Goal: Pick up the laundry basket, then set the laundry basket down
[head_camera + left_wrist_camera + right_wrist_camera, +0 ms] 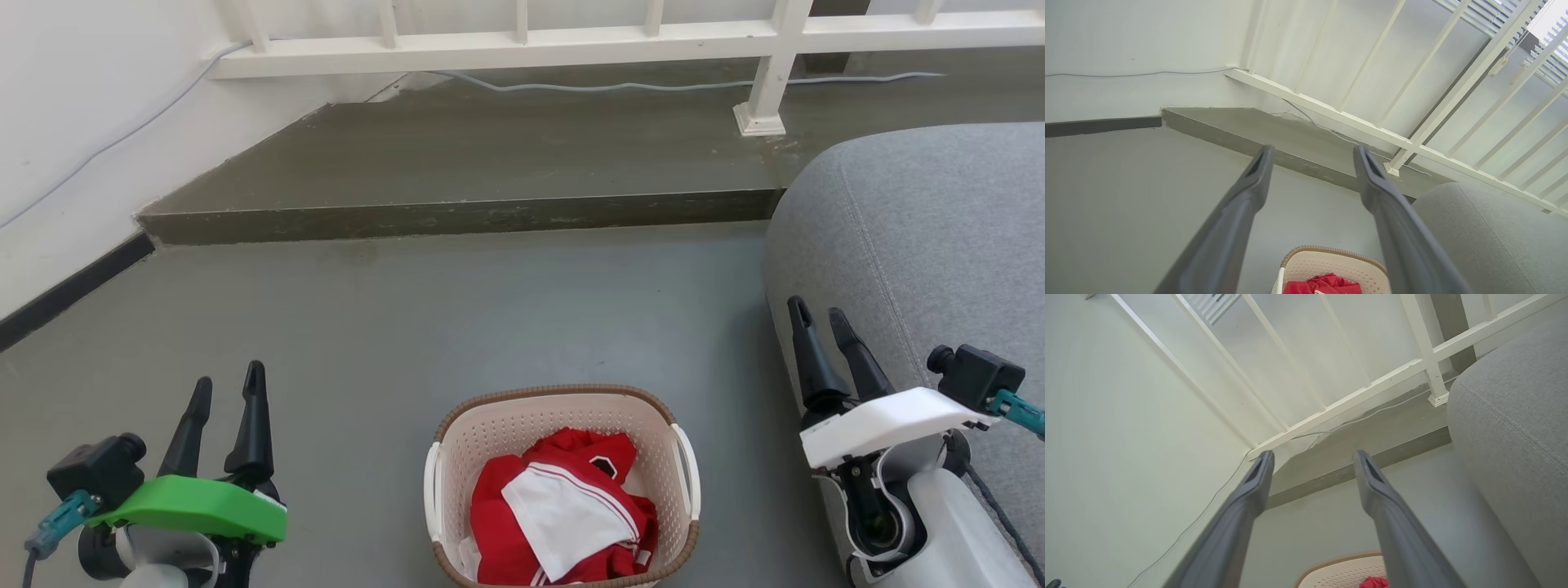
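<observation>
At lower left of the head view, the left gripper point(229, 376) is recorded: two long dark fingers on a green mount, pointing up the view. Its jaws are parted a moderate way and nothing is held between them. At lower right, the right gripper point(816, 308) is listed: matching dark fingers on a white mount, also parted and empty-handed. It is seen against the near edge of a grey fabric sofa point(922, 229); whether it touches the sofa cannot be told.

Between the two grippers, and apart from both, the small cream perforated plastic laundry basket point(506, 429) is found. It is set upright on the smooth grey floor point(490, 310), and its near end is cut off by the bottom edge of the view. A brown woven-look rim point(563, 389) and two white side handles point(692, 474) are noted on it. A crumpled red and white garment point(563, 506) is held inside it.

Beyond the basket, a raised dark grey step point(490, 155) is entered, running across the floor from the wall to the sofa. A white painted railing point(522, 45) is mounted along it, with one post footed on the step near the sofa. A pale grey cable point(612, 84) is laid along the step under the rail. At far left, a white wall point(82, 98) with black skirting point(65, 290) is recorded.
</observation>
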Robot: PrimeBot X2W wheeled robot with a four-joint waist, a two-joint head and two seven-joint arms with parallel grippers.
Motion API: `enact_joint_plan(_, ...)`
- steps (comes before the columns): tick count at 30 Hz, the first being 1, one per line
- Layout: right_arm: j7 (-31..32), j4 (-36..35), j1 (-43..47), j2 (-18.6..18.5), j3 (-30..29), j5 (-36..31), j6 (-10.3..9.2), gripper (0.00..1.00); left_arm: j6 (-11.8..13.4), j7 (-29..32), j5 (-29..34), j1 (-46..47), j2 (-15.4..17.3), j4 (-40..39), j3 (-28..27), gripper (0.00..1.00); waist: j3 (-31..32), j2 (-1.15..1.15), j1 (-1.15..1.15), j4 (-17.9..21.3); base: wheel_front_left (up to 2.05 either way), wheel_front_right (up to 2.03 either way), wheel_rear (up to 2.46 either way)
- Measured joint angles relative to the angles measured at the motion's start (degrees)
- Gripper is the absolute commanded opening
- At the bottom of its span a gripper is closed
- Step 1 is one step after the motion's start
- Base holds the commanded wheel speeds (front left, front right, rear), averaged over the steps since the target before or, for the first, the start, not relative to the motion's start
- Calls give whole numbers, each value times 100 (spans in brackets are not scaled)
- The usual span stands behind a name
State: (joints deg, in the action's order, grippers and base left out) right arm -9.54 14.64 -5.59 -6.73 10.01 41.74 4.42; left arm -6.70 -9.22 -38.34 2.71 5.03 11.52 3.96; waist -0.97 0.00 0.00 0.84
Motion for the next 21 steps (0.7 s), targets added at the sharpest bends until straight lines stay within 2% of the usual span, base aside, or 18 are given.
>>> enact_joint_plan(21, -412, 53, -138, 46, 279, -1766, -97, 100, -2, -459, 1742, 108, -49, -143, 16, 100, -33, 0, 0, 20, 0, 0, 0)
